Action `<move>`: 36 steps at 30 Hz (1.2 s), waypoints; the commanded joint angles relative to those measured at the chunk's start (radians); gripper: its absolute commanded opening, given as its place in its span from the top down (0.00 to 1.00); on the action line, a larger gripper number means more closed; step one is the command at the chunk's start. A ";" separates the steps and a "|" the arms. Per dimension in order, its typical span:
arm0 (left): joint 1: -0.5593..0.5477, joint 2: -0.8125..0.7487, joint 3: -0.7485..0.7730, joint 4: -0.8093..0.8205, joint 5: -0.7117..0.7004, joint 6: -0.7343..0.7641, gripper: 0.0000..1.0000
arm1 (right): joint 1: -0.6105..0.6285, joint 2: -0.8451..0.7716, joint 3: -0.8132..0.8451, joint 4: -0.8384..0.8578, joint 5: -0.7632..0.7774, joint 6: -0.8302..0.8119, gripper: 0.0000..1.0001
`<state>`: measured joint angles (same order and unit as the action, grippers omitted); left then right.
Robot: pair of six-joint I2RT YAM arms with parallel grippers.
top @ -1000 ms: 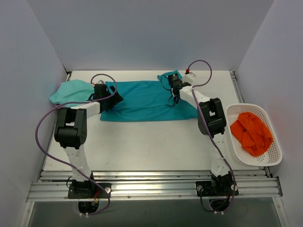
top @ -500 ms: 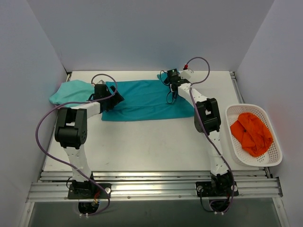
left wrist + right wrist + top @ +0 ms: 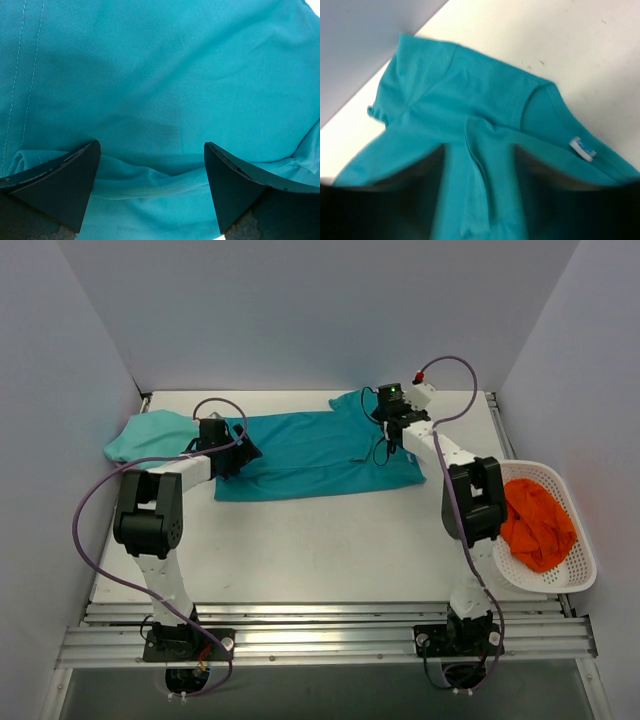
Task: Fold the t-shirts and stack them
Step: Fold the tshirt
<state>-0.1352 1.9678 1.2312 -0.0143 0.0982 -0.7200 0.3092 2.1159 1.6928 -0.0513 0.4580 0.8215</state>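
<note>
Deep teal cloth t-shirt lies spread on the white surface. The left gripper has its jaws released over the shirt's left end, and the right gripper has its jaws parted above the collar.

The right arm now stands further right — its elbow overhangs the left rim of the white basket and hides part of the orange cloth. The right gripper sits nearer the counter's back-right corner, jaws now apart. The deep teal t-shirt has its right end pulled rightward — a sleeve now shows at the back.
</note>
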 commanded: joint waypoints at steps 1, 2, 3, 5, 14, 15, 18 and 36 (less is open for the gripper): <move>-0.001 -0.070 -0.010 -0.050 -0.008 0.014 0.06 | 0.014 -0.129 -0.207 0.165 -0.085 0.025 0.76; -0.004 -0.079 -0.016 -0.050 -0.008 0.013 0.06 | 0.030 -0.141 -0.241 0.169 -0.085 0.042 1.00; -0.006 -0.092 -0.022 -0.049 -0.011 0.013 0.06 | 0.040 -0.157 -0.290 0.186 -0.085 0.045 1.00; -0.009 -0.107 -0.039 -0.046 -0.014 0.013 0.06 | 0.076 -0.159 -0.317 0.174 -0.064 0.048 1.00; -0.012 -0.124 -0.093 -0.027 -0.015 0.013 0.06 | 0.149 -0.074 -0.283 0.108 -0.038 0.088 1.00; -0.012 -0.124 -0.095 -0.024 -0.015 0.014 0.06 | 0.154 -0.057 -0.272 0.100 -0.035 0.091 1.00; -0.010 -0.122 -0.098 -0.026 -0.015 0.021 0.06 | 0.165 -0.039 -0.245 0.076 -0.016 0.094 1.00; -0.007 -0.081 -0.098 -0.003 0.012 0.022 0.06 | 0.139 -0.076 -0.297 0.010 0.087 0.103 1.00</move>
<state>-0.1448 1.8870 1.1362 -0.0422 0.0917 -0.7166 0.4568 2.0815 1.4067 -0.0055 0.4923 0.9157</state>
